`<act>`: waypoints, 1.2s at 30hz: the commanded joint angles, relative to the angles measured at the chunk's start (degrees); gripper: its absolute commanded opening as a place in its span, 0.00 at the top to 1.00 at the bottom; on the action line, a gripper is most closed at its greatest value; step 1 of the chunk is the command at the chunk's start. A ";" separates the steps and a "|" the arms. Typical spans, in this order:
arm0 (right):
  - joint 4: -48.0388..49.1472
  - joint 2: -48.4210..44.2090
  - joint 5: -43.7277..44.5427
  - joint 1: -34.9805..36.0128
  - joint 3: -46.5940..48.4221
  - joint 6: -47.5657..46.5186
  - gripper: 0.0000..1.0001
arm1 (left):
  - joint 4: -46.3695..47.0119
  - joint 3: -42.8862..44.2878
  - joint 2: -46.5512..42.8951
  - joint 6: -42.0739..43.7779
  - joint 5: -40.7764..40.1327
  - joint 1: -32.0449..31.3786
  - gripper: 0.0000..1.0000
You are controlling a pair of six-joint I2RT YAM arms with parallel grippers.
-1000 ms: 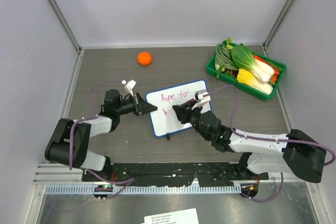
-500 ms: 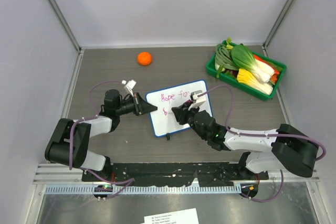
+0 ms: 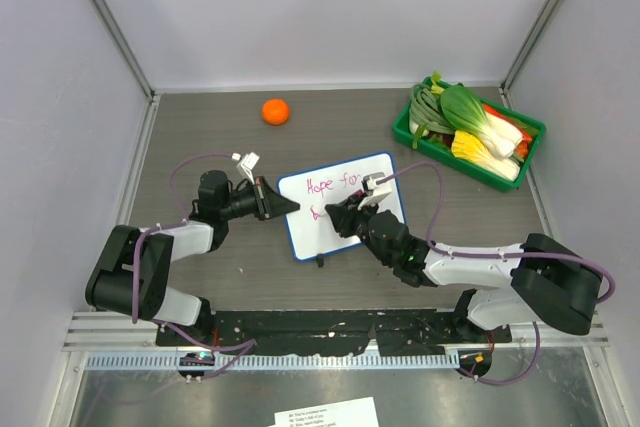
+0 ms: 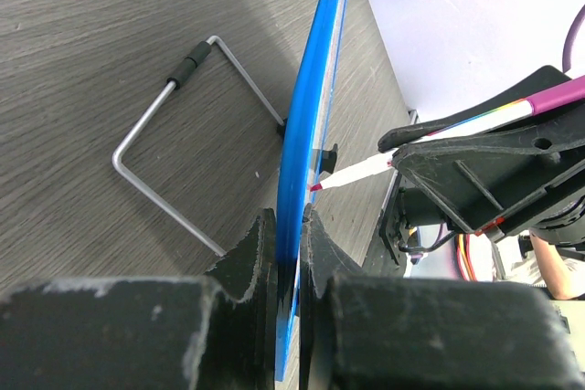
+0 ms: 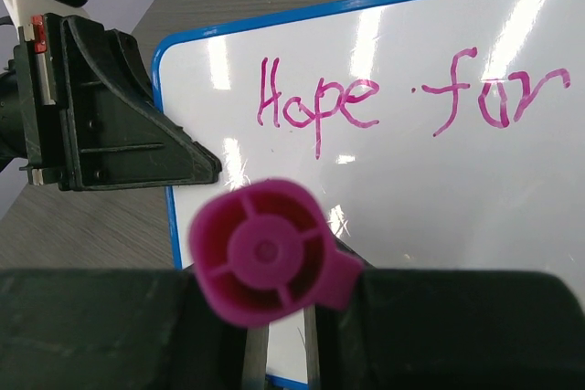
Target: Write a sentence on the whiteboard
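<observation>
The blue-framed whiteboard (image 3: 315,235) stands tilted on the table, mid view. My left gripper (image 3: 291,206) is shut on its left edge; from the left wrist the blue frame (image 4: 315,107) runs between the jaws (image 4: 288,237). My right gripper (image 3: 338,217) is shut on a pink marker (image 5: 265,253), whose tip (image 4: 317,187) is at the board's face. The sentence (image 5: 411,102) reads "Hope for" in pink on the top line (image 3: 331,185). A short pink mark (image 3: 313,214) begins a second line, mostly hidden by the right gripper.
An orange (image 3: 275,111) lies at the back left. A green tray (image 3: 404,133) of vegetables sits at the back right. The board's wire stand (image 4: 174,134) rests on the table behind it. Grey walls close in both sides and the back.
The right gripper with the marker has shifted slightly left across the board's lower line. The left gripper and the board have not moved.
</observation>
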 commanded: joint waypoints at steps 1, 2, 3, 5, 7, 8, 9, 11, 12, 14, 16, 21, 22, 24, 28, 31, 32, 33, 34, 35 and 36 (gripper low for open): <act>2.07 0.30 2.03 -0.43 1.22 0.82 0.99 | -8.18 -1.42 2.42 7.03 -8.74 -0.32 1.00; 1.72 0.21 2.29 -0.34 1.14 0.82 0.99 | -8.18 -1.42 2.34 7.03 -8.82 -0.32 1.00; 1.54 0.21 2.64 -0.43 1.22 0.82 0.99 | -8.18 -1.51 2.25 7.03 -8.83 -0.32 1.00; 0.93 0.04 3.26 -0.52 1.22 0.82 1.00 | -8.18 -1.42 2.16 7.03 -8.83 -0.32 1.00; 0.31 -0.23 3.70 -0.78 1.14 0.91 0.99 | -8.18 -1.42 2.42 7.03 -8.83 -0.24 1.00; -0.30 -0.32 3.87 -0.61 1.22 1.00 0.99 | -8.26 -1.42 2.42 7.03 -8.83 -0.32 1.00; -0.74 -0.58 4.40 -0.78 1.31 1.00 0.99 | -8.26 -1.42 2.42 7.03 -8.83 -0.32 1.00; -1.01 -0.84 5.10 -0.78 1.14 1.00 0.99 | -8.35 -1.42 2.25 7.03 -8.91 -0.32 1.00; -1.27 -0.93 5.45 -0.87 1.22 1.00 0.99 | -8.27 -1.42 2.07 7.03 -9.00 -0.41 1.00; -2.06 -1.28 6.33 -0.78 1.40 1.26 0.99 | -8.26 -1.51 2.16 7.03 -9.00 -0.41 1.00; -2.59 -1.63 6.95 -0.95 1.57 1.35 0.99 | -8.26 -1.51 2.16 7.03 -9.00 -0.33 1.00; -2.85 -1.90 7.92 -1.04 2.45 1.26 0.99 | -8.35 -1.42 2.25 7.03 -9.00 -0.32 1.00; -2.85 -1.81 7.57 -1.04 2.72 1.18 0.99 | -8.35 -1.42 2.16 7.03 -9.09 -0.32 1.00; -2.85 -1.29 6.96 -1.04 3.42 1.18 0.99 | -8.35 -1.42 2.16 7.03 -9.00 -0.32 1.00; -2.15 -0.06 5.81 -1.13 4.21 1.35 0.99 | -8.35 -1.42 2.34 7.03 -8.91 -0.32 1.00; -2.24 0.91 4.23 -1.04 5.00 1.53 0.99 | -8.27 -1.33 2.42 7.12 -8.83 -0.32 1.00; -2.06 1.26 4.05 -1.13 5.09 1.61 0.99 | -8.26 -1.24 2.34 7.12 -8.74 -0.41 1.00; -2.15 1.35 3.62 -1.04 5.00 1.61 0.99 | -8.35 -1.24 2.51 7.12 -8.74 -0.41 1.00; -2.32 1.35 3.35 -1.04 4.92 1.70 0.99 | -8.35 -1.16 2.60 7.12 -8.65 -0.41 1.00; -2.41 1.35 2.91 -1.04 4.83 1.88 0.99 | -8.27 -1.24 2.51 7.12 -8.65 -0.41 1.00; -2.94 1.35 2.74 -1.04 4.74 2.05 0.99 | -8.26 -1.33 2.51 7.12 -8.65 -0.41 1.00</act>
